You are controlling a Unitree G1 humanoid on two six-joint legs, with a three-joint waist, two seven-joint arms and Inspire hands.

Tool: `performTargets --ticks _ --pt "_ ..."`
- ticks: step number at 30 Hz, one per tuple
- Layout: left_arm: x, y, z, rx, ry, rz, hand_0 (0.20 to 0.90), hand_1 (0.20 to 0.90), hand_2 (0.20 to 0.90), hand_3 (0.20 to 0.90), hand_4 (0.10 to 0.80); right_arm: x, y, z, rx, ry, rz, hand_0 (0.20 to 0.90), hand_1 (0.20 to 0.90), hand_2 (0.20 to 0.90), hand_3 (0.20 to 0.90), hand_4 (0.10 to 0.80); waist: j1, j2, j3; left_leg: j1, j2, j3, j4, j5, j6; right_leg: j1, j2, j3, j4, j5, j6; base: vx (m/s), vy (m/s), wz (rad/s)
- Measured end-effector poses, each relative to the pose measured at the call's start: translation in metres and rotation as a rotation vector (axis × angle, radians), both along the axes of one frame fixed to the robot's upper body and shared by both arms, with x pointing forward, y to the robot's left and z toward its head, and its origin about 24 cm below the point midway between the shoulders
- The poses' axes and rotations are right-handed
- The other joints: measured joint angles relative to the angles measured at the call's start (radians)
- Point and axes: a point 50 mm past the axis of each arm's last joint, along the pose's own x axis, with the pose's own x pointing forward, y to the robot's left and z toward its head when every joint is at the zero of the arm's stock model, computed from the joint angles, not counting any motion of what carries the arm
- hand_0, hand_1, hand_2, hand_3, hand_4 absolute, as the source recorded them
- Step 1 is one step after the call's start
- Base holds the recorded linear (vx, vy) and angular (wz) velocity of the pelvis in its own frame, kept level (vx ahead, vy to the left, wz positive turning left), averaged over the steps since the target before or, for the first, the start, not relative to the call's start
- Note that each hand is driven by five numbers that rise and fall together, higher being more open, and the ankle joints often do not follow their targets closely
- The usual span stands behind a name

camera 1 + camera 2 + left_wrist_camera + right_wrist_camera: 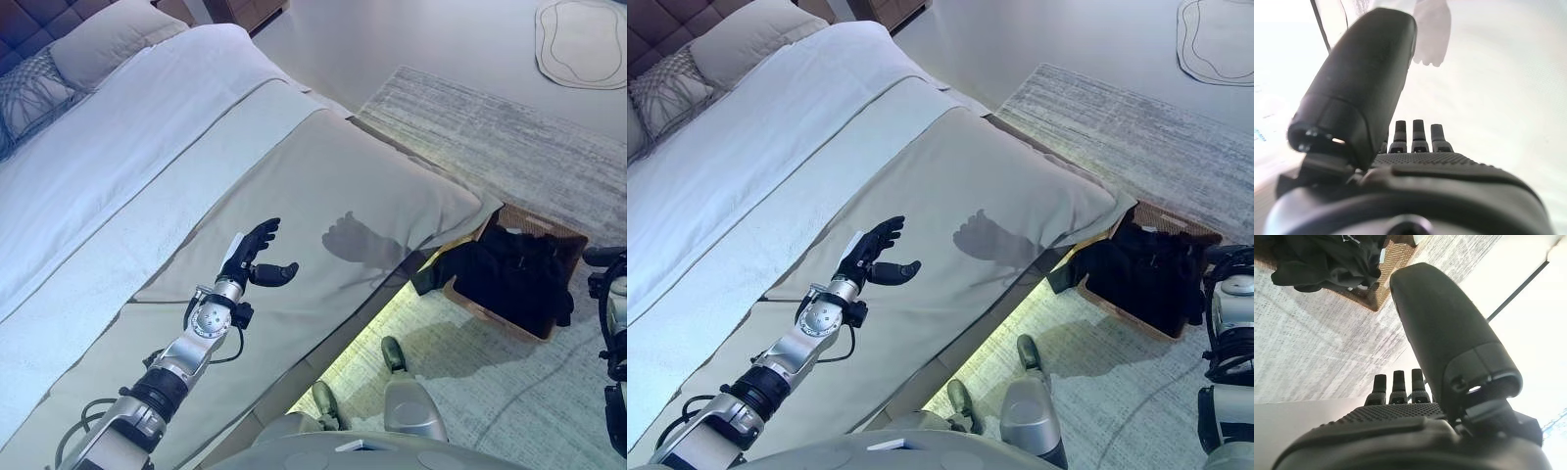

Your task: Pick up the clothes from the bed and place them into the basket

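Observation:
The black clothes (pixel 514 269) lie piled in the brown woven basket (pixel 551 228) on the rug beside the bed's foot corner, and one dark piece (pixel 438 266) hangs over the basket's near side. The basket with the clothes also shows in the right wrist view (pixel 1393 264). My left hand (pixel 257 257) is open and empty, held over the beige bed cover (pixel 323 176), casting a shadow on it; its own wrist view shows straight fingers (pixel 1420 134). My right hand (pixel 1400 421) is open and empty, low at the right, near the basket.
The bed has a white sheet (pixel 127 137), a beige pillow (pixel 108 39) and a patterned pillow (pixel 29 93) at its head. A grey rug (pixel 509 147) lies under the basket. A pale mat (pixel 583 44) lies on the floor further off.

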Motion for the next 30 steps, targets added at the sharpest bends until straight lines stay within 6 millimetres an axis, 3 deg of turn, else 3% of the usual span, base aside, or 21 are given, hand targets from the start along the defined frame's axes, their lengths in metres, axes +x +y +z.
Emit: performTargets --ticks 5,9,16,22,26,30 --pt "-0.001 -0.011 -0.006 -0.040 0.030 -0.005 0.900 0.900 0.900 0.900 0.800 0.018 0.026 -0.004 0.015 -0.072 0.111 0.900 0.900 0.900 0.900 0.800 -0.001 -0.009 -0.003 0.004 0.001 0.002 0.000 0.000 0.000 0.002 0.002 0.002 0.001 -0.001 0.001 0.001 0.014 -0.01" --pt "-0.007 -0.015 -0.025 -0.077 0.112 0.029 0.900 0.900 0.900 0.900 0.800 0.033 0.079 -0.035 0.018 -0.054 0.291 0.900 0.900 0.900 0.900 0.800 0.004 -0.040 -0.016 0.010 0.011 0.006 0.000 0.000 0.000 0.006 0.010 0.004 0.001 -0.001 0.001 0.005 0.021 -0.03" --pt "-0.021 -0.020 -0.046 -0.089 0.195 0.064 0.900 0.900 0.900 0.900 0.800 0.023 0.161 -0.099 0.048 0.053 0.491 0.900 0.900 0.900 0.900 0.800 0.020 -0.068 -0.030 0.027 0.018 -0.020 0.000 0.001 0.000 0.038 0.012 -0.023 0.001 0.003 -0.004 -0.018 0.012 0.10" --pt "-0.022 -0.017 -0.045 -0.037 0.118 0.042 0.900 0.900 0.900 0.900 0.800 0.016 0.187 -0.120 0.065 0.108 0.546 0.900 0.900 0.900 0.900 0.800 0.065 -0.090 -0.050 0.025 0.016 -0.044 0.000 0.001 -0.001 0.045 0.008 -0.044 0.001 0.002 -0.004 0.000 -0.021 0.13" --pt "-0.038 -0.004 -0.068 0.068 0.180 0.041 0.900 0.900 0.900 0.900 0.800 0.003 0.207 -0.141 0.078 0.170 0.604 0.900 0.900 0.900 0.900 0.800 0.072 -0.135 -0.093 0.026 0.021 -0.057 0.000 0.003 -0.003 0.051 0.007 -0.059 -0.004 -0.003 -0.005 0.063 -0.018 0.10" --pt "-0.059 0.003 -0.093 0.111 0.308 0.075 0.900 0.900 0.900 0.900 0.800 -0.012 0.211 -0.155 0.046 0.245 0.648 0.900 0.900 0.900 0.900 0.800 0.077 -0.153 -0.110 0.027 0.018 -0.065 0.001 0.003 -0.003 0.057 0.000 -0.068 -0.004 -0.003 -0.005 0.062 0.000 0.06"
